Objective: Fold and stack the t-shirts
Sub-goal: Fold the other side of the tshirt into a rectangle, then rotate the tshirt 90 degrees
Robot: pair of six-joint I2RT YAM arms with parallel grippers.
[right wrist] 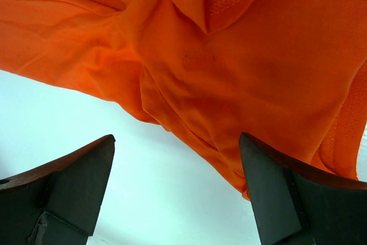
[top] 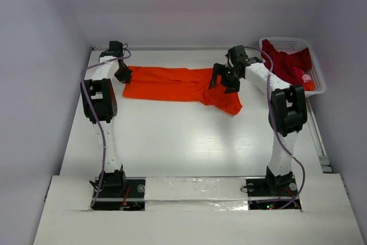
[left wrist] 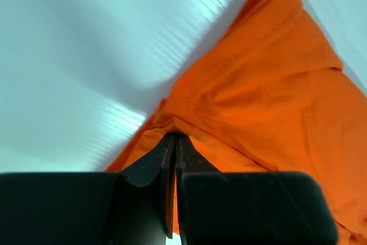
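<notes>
The dark red t-shirt (top: 285, 60) and the pink t-shirt (top: 306, 77) lie bunched in the basket (top: 319, 87) at the far right of the table (top: 183, 142), so their shape cannot be made out. The arms cover both ends of the orange t-shirt (top: 172, 84), and which end is the collar cannot be told. The left pincer (left wrist: 175, 139) is clenched, its tips nipping a raised edge at the shirt's left end, with a sliver of orange showing between them. The right pincer (right wrist: 176, 142) stands spread wide over the crumpled right part, grasping nothing; whether its tips touch the cloth cannot be told. The orange shirt lies on the far half of the table, long axis running left to right, its right end drooping toward the near side.
</notes>
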